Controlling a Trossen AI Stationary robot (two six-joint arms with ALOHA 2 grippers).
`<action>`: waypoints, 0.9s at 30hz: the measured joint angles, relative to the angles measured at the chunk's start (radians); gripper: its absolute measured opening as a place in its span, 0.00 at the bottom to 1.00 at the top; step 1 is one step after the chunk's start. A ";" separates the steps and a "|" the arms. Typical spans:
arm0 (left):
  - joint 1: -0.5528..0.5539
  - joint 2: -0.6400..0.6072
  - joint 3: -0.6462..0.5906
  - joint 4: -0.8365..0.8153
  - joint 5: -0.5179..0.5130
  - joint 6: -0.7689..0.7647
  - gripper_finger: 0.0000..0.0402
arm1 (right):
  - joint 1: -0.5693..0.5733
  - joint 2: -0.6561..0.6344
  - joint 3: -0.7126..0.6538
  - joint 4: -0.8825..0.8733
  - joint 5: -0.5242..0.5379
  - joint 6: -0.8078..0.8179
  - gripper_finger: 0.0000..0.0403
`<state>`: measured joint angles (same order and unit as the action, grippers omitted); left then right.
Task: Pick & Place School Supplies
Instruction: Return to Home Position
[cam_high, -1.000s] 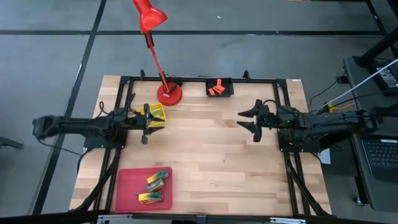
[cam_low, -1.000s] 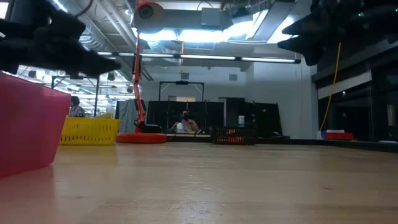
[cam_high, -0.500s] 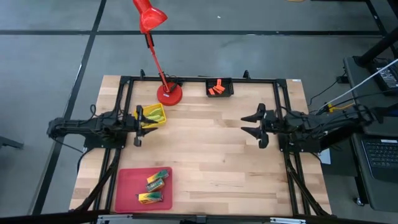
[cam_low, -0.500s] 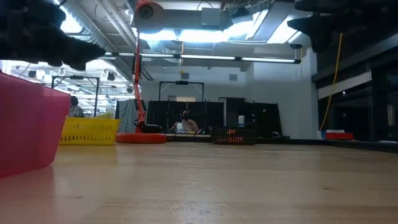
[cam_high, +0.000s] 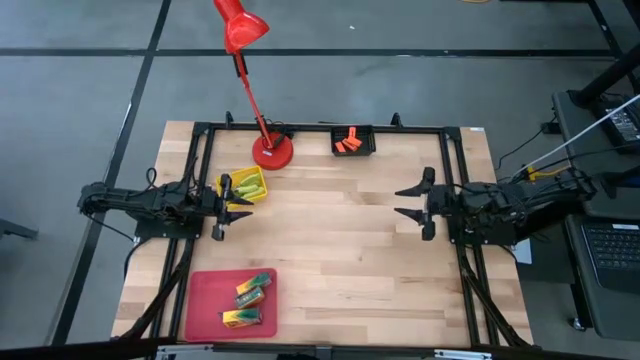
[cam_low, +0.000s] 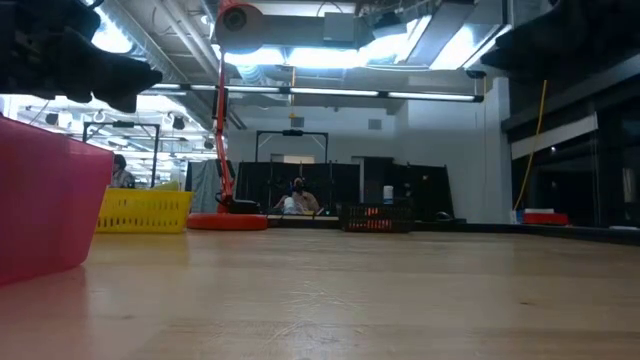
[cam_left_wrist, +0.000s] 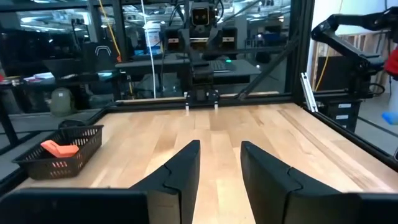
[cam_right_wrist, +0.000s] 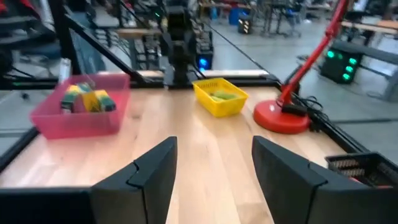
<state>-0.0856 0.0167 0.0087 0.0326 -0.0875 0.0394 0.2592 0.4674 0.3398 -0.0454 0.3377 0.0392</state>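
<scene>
1. High view
   - The left tool (cam_high: 243, 203) hangs over the table (cam_high: 340, 260) near its left side, just beside the yellow bin (cam_high: 262, 181). Its fingers are spread and hold nothing.
   - The right tool (cam_high: 398, 201) faces it from the right side, well apart. Its fingers are also spread and empty.
   - The orange erasers (cam_high: 348, 143) lie in the black bin (cam_high: 336, 150) at the far edge, near the red lamp (cam_high: 271, 153).
   - The green-and-yellow boxes (cam_high: 250, 294) lie in the red tray (cam_high: 203, 300) at the near left corner.
   - The yellow bin holds yellow-green items too small to identify.
   - Judgement: every supply in view sits in a container, so sorting looks finished. Both arms are drawn to the sides to park.

2. Low view
   - Both arms show only as dark shapes at the upper corners, well above the wood.
   - Nothing hangs from either arm.

3. Left wrist view
   - The two fingers stand apart with bare wood between them.
   - The black bin shows to one side with an eraser inside.

4. Right wrist view
   - The fingers stand wide apart and empty.
   - The red tray with its boxes, the yellow bin and the lamp lie beyond them.
</scene>
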 joint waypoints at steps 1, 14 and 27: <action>0.000 0.000 0.000 0.000 0.000 0.000 0.28 | 0.000 -0.024 -0.010 0.001 -0.012 -0.006 0.52; 0.000 0.000 0.000 0.000 0.000 0.000 0.28 | 0.000 -0.466 -0.243 -0.033 -0.211 -0.102 0.52; 0.000 0.001 0.000 -0.002 0.000 0.000 0.28 | -0.033 -0.468 -0.302 0.023 -0.466 -0.231 0.50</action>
<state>-0.0856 0.0177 0.0086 0.0303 -0.0872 0.0395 0.2264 -0.0006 0.0374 -0.0222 -0.1282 -0.1915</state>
